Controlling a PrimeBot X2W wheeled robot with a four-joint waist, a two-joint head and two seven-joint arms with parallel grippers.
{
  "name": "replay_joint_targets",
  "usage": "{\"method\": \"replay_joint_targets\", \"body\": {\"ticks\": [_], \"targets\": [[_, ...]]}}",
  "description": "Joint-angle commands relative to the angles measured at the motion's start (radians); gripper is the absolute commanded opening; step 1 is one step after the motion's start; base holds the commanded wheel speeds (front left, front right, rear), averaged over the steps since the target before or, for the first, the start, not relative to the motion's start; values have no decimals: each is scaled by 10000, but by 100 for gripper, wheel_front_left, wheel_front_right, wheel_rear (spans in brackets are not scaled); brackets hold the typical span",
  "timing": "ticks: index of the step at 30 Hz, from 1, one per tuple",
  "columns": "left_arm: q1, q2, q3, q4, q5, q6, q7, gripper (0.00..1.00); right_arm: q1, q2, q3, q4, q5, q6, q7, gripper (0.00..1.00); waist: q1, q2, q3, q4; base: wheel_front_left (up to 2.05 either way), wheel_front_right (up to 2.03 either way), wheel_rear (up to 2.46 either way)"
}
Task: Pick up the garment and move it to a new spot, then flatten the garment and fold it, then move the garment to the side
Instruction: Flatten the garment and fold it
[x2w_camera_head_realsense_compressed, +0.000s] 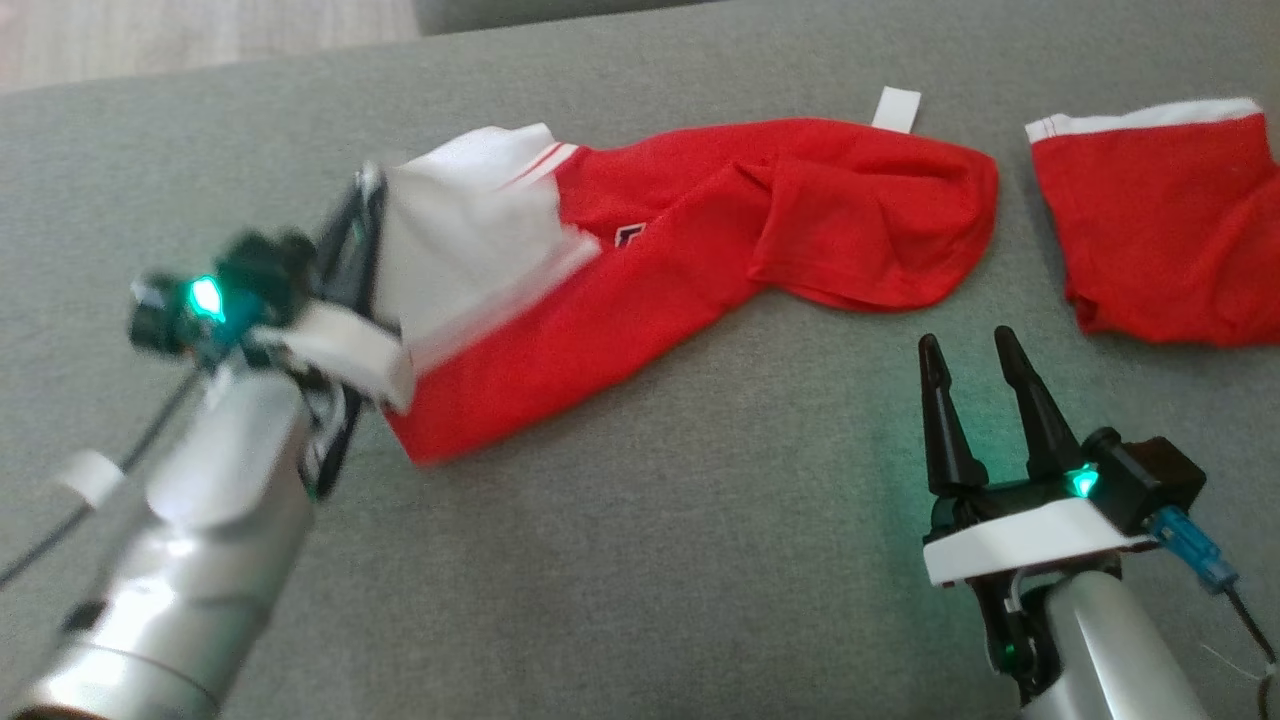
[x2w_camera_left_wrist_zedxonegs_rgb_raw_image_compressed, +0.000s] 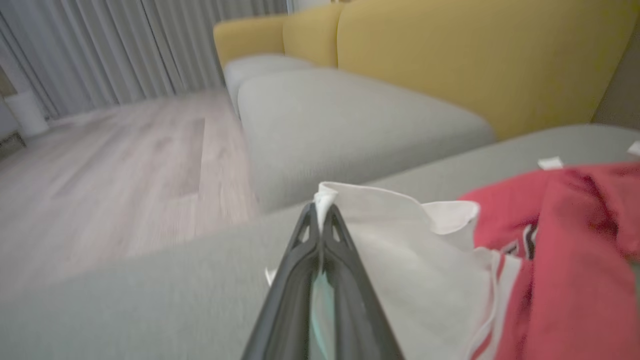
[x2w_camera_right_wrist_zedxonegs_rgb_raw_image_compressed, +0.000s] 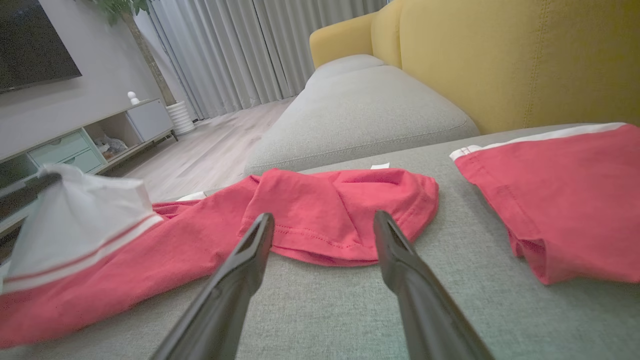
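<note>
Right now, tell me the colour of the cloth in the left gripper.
White; the rest of the garment is red. The left wrist view shows it best.

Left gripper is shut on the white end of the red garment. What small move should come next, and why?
Probably raise the left gripper a little to lift that end clear. It pinches a fold of white cloth, yet most of the red-and-white garment lies bunched on the grey cushion. The right gripper is open and apart from it.
</note>
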Motion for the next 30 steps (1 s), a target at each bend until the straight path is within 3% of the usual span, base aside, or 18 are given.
{"method": "replay_joint_targets", "body": {"ticks": [1, 6, 10, 13, 17, 22, 26, 30], "targets": [[-740, 509, 544, -670, 147, 163, -162, 0, -84, -37, 178, -252, -30, -17, -109, 100, 1, 0, -132, 139, 0, 0, 0], [-684, 1092, 1392, -3936, 1160, 433, -199, 0, -64, -37, 141, -209, -25, -17, -109, 100, 1, 0, -312, 391, 0, 0, 0], [34, 1670, 1185, -6372, 2212, -273, -202, 0, -67, -37, 172, -132, -4, -17, -109, 100, 1, 0, -428, 501, 0, 0, 0], [732, 2410, 417, -7497, 3099, -868, -202, 0, -46, -37, 139, -77, 23, -17, -109, 100, 1, 0, -524, 566, 0, 0, 0], [1584, 3631, -923, -7787, 4005, -1204, -203, 0, 26, -37, 63, 3, 52, -17, -109, 100, 1, 0, -695, 669, 0, 0, 0], [2298, 4828, -2245, -7276, 4306, -1297, -203, 0, 77, -37, 56, 58, 53, -17, -109, 100, 1, 0, -839, 761, 0, 0, 0], [2497, 5111, -2265, -6601, 3991, -1252, -204, 0, 110, -37, 33, 89, 29, -17, -109, 100, 1, 0, -922, 829, 0, 0, 0], [2558, 5149, -1908, -6228, 3841, -811, -204, 0, 151, -37, 40, 128, -14, -17, -109, 100, 1, 0, -1033, 890, 0, 0, 0]]}}
